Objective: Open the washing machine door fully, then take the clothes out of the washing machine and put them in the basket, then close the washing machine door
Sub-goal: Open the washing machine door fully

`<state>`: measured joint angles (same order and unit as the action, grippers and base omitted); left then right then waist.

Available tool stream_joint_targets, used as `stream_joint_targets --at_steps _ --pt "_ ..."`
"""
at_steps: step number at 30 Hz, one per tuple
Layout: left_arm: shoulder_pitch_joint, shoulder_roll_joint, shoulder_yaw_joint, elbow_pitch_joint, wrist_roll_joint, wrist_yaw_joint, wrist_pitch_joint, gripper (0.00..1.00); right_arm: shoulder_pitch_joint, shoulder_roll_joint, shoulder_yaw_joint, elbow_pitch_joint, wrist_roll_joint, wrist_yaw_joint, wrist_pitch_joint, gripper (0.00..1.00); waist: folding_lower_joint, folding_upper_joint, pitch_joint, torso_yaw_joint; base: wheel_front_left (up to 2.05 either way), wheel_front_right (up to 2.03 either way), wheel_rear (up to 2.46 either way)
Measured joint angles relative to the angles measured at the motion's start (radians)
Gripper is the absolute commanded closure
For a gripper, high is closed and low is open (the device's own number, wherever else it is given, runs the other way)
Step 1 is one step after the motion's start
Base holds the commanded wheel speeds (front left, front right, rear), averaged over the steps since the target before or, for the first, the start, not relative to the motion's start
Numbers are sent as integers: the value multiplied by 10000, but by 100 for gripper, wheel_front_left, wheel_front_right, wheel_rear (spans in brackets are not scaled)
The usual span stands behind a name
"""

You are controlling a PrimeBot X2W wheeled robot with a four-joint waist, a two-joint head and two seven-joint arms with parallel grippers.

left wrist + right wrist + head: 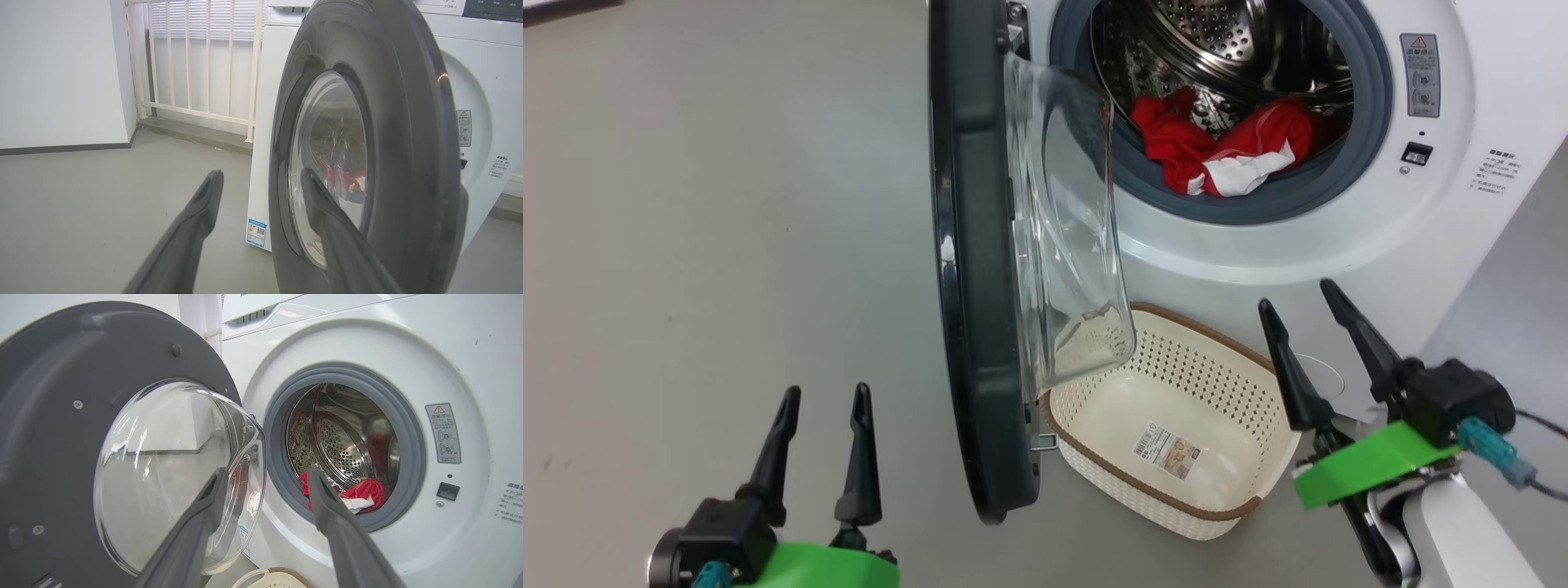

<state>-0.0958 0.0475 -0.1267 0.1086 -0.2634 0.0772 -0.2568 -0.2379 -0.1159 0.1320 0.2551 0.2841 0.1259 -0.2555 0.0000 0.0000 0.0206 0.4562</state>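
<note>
The washing machine [1462,204] stands far right, its stiff hinged door [976,245] edge-on: push at the black rim. The basket [1143,490] sits near, below it. The clothes [1176,147] lie in the drum, soft and light: pinch a raised fold. Left pincer [825,396] and right pincer [1296,294] are wide, empty.
</note>
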Motion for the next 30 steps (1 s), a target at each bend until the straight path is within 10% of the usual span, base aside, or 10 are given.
stream_joint_targets --at_steps 30 --pt "217 -17 100 249 86 -151 0 0 1771 635 -566 -823 -1097 12 0 0 0 0 -199 161 0 0 0"
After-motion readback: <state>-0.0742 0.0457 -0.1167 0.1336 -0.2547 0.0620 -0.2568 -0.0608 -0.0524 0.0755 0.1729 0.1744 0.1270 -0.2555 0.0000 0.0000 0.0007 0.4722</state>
